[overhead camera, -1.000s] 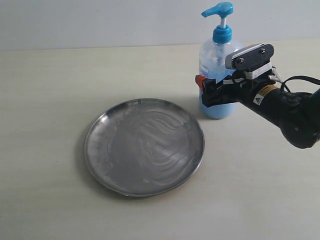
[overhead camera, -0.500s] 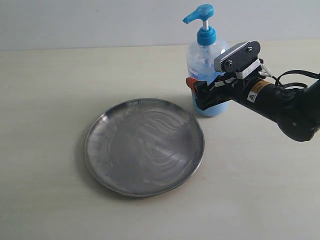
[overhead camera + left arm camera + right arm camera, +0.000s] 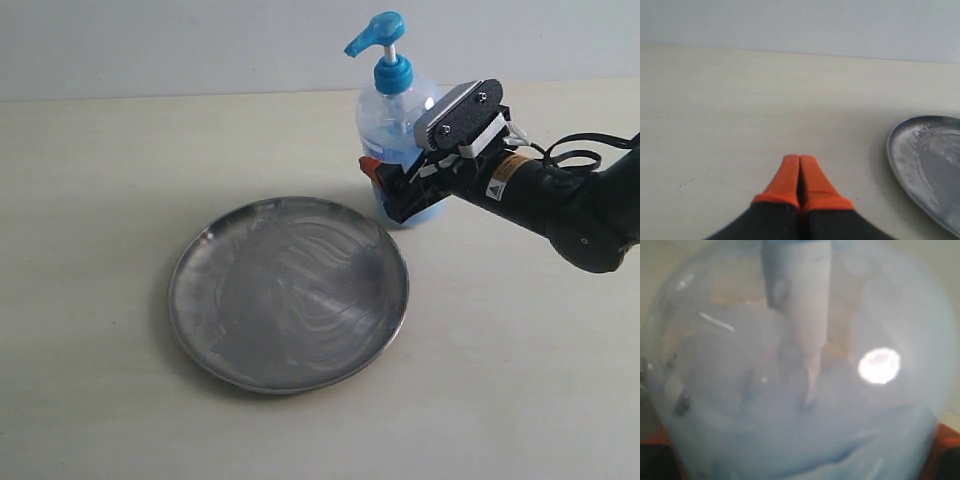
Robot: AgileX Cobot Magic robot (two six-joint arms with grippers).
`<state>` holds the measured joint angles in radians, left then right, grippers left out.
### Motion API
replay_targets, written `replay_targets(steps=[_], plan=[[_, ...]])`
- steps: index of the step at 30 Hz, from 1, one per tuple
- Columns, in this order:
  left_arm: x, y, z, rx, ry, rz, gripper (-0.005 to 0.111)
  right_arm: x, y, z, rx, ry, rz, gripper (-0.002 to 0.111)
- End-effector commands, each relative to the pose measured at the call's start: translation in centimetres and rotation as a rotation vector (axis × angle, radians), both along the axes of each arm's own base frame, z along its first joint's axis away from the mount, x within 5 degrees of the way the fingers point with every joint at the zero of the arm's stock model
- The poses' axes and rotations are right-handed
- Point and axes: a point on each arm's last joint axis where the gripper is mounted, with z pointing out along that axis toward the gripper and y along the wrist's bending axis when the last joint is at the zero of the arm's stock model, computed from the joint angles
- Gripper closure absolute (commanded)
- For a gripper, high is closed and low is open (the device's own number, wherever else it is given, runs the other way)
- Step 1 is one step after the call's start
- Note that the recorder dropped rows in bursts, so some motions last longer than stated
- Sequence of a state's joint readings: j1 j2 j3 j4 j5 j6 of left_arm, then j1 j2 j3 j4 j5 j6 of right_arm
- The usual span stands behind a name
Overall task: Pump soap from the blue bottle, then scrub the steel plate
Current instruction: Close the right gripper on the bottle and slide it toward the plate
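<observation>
The blue bottle (image 3: 392,112), clear with pale blue soap inside and a blue pump head (image 3: 377,31), stands just past the far right rim of the steel plate (image 3: 288,292). My right gripper (image 3: 396,186) is shut on the bottle's lower body, with one orange fingertip (image 3: 370,167) showing on its left side. The right wrist view is filled by the bottle (image 3: 790,390), with orange fingertips (image 3: 946,441) at its sides. My left gripper (image 3: 800,161) is shut with nothing between its fingers, well above bare table, and the plate's rim (image 3: 895,155) lies beside it. The plate shows only streaky swirl marks.
The pale table (image 3: 100,180) runs back to a light wall (image 3: 200,40). My right arm (image 3: 560,205) with its cable reaches in from the right edge. The left arm does not show in the exterior view.
My right gripper has carried the blue bottle leftward, closer to the plate's far right rim. The plate has not moved.
</observation>
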<state>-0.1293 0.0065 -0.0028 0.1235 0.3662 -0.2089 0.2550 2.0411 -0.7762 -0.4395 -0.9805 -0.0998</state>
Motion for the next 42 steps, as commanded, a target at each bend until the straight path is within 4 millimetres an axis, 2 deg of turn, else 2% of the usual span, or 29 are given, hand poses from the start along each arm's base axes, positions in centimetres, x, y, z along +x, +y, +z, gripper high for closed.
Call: replay_targets(steps=[1,12,42], plan=[[-0.01,0.02,0.02,-0.002,-0.013,0.003,0.107,0.83,0.88,1.55,0.03,-0.116,0.074,0.108],[-0.01,0.02,0.02,-0.002,-0.013,0.003,0.107,0.81,1.26,0.96,0.054,-0.059,0.112,0.108],[-0.01,0.02,0.02,-0.002,-0.013,0.003,0.107,0.8,1.25,0.89,0.016,-0.08,0.12,0.108]])
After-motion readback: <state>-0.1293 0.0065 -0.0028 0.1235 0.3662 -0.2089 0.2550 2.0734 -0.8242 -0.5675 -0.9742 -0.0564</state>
